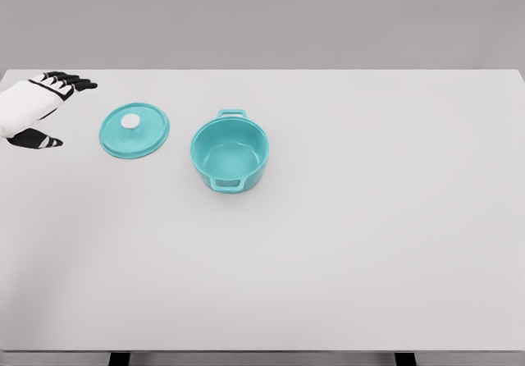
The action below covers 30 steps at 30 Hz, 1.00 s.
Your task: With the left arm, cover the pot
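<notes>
Nearest you, the white table (344, 284) runs out from the bottom edge of the head view. Further in, just left of the middle, you find the teal pot (230, 150) standing upright and uncovered, one handle facing you and the other on its far rim. You can see down into its bare interior. No brand, label or writing can be read on it.

Just beside it to the left, apart from it, the teal lid (134, 130) lies flat on the table with its white knob (130, 121) pointing up. It carries no readable marking either.

Further left, at the picture's edge, your left hand (37, 110) comes in, white at the palm with black fingers (70, 80). The fingers are spread and relaxed, stretched toward the far right, with the thumb (37, 141) splayed out nearer you. They grasp nothing and touch neither lid nor pot; the hand sits near the lid with a clear gap between them.
</notes>
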Each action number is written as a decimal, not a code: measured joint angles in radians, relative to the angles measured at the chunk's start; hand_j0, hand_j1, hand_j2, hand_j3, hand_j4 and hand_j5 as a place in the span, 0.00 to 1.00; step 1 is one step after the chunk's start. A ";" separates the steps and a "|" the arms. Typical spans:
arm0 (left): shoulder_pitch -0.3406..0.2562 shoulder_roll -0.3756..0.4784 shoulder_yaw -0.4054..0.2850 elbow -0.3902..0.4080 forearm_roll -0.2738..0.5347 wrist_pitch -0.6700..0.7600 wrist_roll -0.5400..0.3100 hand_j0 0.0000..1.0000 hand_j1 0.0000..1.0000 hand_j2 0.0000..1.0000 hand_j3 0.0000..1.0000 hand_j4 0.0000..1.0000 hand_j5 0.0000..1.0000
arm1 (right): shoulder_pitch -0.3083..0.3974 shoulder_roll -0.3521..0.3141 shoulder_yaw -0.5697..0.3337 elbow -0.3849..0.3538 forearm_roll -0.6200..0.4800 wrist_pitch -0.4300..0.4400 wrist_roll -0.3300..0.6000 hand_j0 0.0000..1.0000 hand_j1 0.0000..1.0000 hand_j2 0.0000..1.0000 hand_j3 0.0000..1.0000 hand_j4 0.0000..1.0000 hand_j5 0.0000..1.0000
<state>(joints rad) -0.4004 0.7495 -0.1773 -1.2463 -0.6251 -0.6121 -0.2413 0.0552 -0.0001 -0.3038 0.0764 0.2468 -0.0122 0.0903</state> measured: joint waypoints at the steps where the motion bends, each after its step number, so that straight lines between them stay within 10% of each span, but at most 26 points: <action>1: 0.000 -0.001 -0.001 0.000 0.000 0.000 0.000 1.00 1.00 1.00 1.00 1.00 1.00 | 0.000 0.000 0.000 0.000 0.000 0.000 0.000 1.00 1.00 1.00 1.00 1.00 1.00; 10: -0.028 -0.005 0.001 0.007 0.022 0.000 -0.009 1.00 1.00 1.00 1.00 1.00 1.00 | 0.000 0.000 0.000 0.000 0.000 0.000 0.000 1.00 1.00 1.00 1.00 1.00 1.00; 18: -0.181 -0.036 -0.012 0.057 0.039 0.000 -0.329 1.00 1.00 1.00 1.00 1.00 1.00 | 0.000 0.000 0.000 0.000 0.000 0.000 0.000 1.00 1.00 1.00 1.00 1.00 1.00; 22: -0.314 -0.066 -0.081 0.134 0.046 0.000 -0.359 0.87 0.87 0.87 0.87 0.87 0.87 | 0.000 0.000 0.000 0.000 0.000 0.000 0.000 1.00 1.00 1.00 1.00 1.00 1.00; 30: -0.351 -0.124 -0.149 0.220 0.045 -0.002 -0.369 0.73 0.73 0.73 0.73 0.73 0.73 | 0.000 0.000 0.000 0.000 0.000 0.000 0.000 1.00 1.00 1.00 1.00 1.00 1.00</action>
<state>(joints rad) -0.7516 0.6258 -0.3264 -1.0268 -0.5797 -0.6137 -0.6106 0.0552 -0.0001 -0.3038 0.0764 0.2468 -0.0122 0.0903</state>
